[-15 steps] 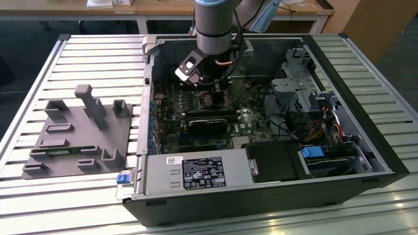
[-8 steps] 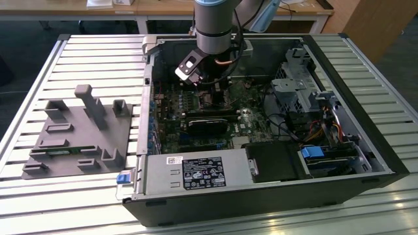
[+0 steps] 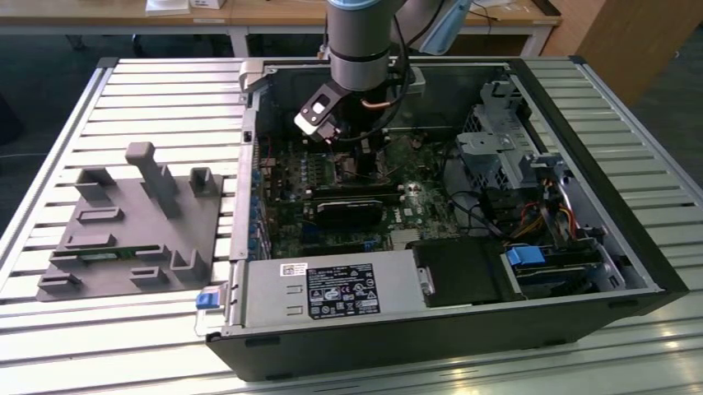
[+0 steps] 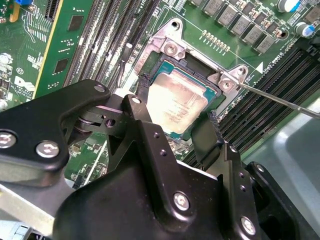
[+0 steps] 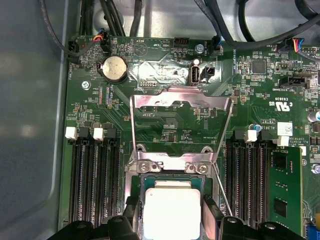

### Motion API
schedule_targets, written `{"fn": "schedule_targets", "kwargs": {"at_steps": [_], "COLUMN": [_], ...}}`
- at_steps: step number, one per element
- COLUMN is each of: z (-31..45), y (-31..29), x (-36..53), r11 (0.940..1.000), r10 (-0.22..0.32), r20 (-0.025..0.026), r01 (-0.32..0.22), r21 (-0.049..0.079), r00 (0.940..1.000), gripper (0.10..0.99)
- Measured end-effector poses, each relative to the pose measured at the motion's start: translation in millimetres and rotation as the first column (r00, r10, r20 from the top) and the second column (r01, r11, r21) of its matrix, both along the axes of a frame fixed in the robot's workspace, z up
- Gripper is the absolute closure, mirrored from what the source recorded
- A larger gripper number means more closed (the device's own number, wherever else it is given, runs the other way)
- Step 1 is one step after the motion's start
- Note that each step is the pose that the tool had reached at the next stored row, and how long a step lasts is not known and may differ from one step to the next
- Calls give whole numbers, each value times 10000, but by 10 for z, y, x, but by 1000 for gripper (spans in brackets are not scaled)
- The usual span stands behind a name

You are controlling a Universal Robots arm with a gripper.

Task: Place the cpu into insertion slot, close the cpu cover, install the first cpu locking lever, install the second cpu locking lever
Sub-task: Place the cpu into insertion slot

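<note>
While the cover (image 5: 165, 97) stands flipped back to bare the socket (image 4: 185, 67), the gripper (image 5: 172, 206) is open at the chip (image 4: 177, 100), not holding it.

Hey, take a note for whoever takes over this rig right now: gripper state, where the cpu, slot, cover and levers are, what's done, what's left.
Gripper: down inside the case at the cpu; it is open, not gripping.
Cpu: at the slot, metal top up; fully seated or not is unclear.
Cover: swung open, away from the slot.
Lever: one thin rod stands free beside the slot.
Done: cpu brought to the slot.
Left: close the cover, install both levers.
</note>
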State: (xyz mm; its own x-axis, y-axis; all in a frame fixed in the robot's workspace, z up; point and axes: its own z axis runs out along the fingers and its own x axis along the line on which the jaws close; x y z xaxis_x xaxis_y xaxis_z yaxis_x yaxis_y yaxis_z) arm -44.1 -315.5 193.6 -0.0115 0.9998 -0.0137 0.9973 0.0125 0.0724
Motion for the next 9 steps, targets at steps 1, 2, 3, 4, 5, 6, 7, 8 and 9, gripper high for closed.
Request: {"fn": "schedule_targets", "kwargs": {"at_steps": [1,2,3,4,5,6,7,8,9], "z": [0,0,0,0,0,0,0,0,0], "y": [0,0,-1,-1,-1,-1,-1,-1,-1], "x": [0,0,-2,-7,-11,-16,-19,-19,-19], "r11": [10000,10000,10000,10000,10000,10000,10000,10000,10000], "r10": [1,1,0,-2,-1,1,0,1,1], "r20": [0,0,0,0,-1,0,0,0,0], "r01": [-1,-1,0,2,1,-1,0,-1,-1], "r21": [0,1,0,0,0,0,0,1,1], "r00": [10000,10000,10000,10000,10000,10000,10000,10000,10000], "gripper": [475,475,475,475,475,475,475,475,475]}}
